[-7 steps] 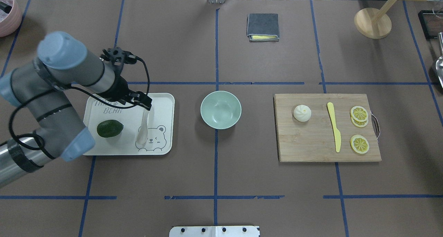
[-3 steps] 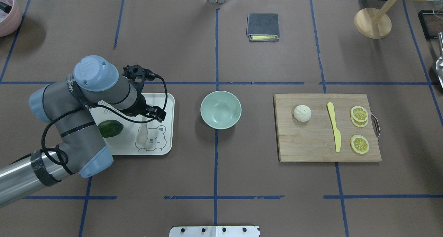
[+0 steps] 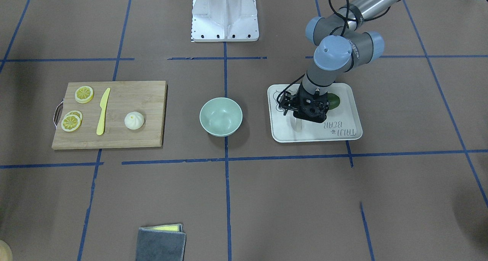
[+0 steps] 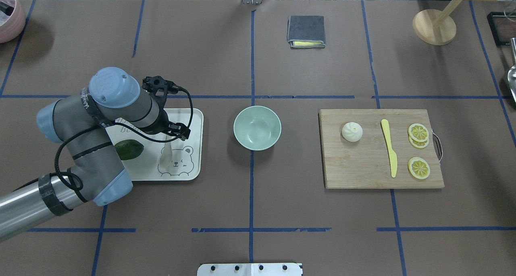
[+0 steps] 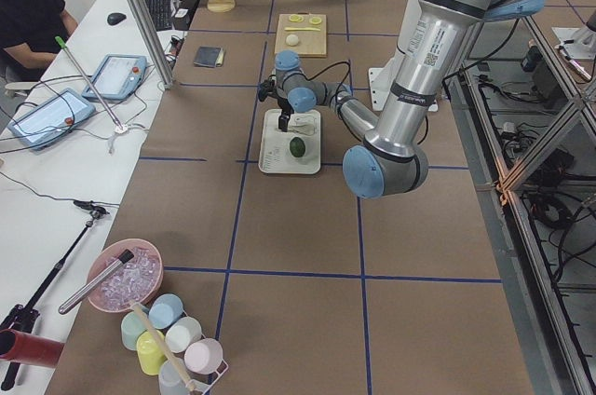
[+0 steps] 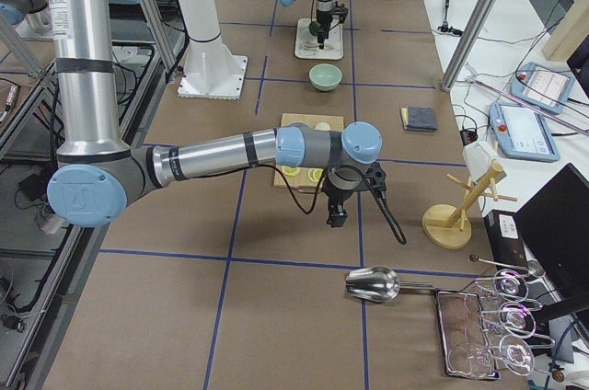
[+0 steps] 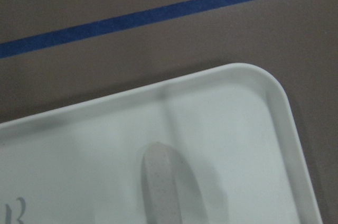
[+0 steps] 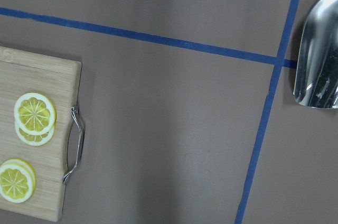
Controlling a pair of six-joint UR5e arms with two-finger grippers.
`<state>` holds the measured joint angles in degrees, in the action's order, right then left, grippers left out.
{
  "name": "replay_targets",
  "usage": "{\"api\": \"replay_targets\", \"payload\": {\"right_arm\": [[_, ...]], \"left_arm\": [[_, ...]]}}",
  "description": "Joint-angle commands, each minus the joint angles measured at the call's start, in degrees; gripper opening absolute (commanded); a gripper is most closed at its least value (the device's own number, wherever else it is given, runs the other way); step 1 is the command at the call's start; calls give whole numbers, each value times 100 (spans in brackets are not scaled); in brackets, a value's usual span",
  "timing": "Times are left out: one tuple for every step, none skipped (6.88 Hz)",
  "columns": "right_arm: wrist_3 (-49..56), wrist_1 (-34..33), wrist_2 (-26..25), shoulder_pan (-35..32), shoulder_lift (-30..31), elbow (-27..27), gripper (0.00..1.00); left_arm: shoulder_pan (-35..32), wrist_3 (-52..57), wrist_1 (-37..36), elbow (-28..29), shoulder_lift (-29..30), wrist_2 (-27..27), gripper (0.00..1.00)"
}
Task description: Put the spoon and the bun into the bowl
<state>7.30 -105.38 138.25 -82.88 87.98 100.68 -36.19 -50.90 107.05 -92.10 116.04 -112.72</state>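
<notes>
Overhead exterior: spoon (image 4: pixel 164 157) lies flat on bear-printed tray (image 4: pixel 193 169). Long axis runs near–far, scoop toward robot, handle end under left gripper (image 4: pixel 181 133); its opening cannot be told. Right gripper (image 6: pixel 333 215): likewise unclear. Bun (image 4: pixel 352 131) sits on cutting board (image 4: pixel 363 167), bowl (image 4: pixel 257 127) between.

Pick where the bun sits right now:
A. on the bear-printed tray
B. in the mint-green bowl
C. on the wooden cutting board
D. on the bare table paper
C: the bun rests on the wooden cutting board, well apart from the bowl, which holds nothing.
</notes>
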Motion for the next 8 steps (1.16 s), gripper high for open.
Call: {"api": "replay_targets", "payload": {"right_arm": [[0,0,0,0,0,-4,100],[0,0,0,0,0,-4,100],[0,0,0,0,0,-4,100],[0,0,0,0,0,-4,100],[0,0,0,0,0,-4,100],[0,0,0,0,0,4,100],[0,0,0,0,0,4,100],[0,0,0,0,-9,4,100]], "left_arm": [[6,10,0,69,15,31,83],[6,10,0,78,6,31,74],[6,10,0,79,-3,31,64],[6,19,-9,70,-3,31,30],[6,2,-52,26,6,13,0],[-2,-16,-114,-9,6,13,0],[-3,-34,-114,-44,23,13,0],[-3,-42,-123,-210,58,4,0]]}}
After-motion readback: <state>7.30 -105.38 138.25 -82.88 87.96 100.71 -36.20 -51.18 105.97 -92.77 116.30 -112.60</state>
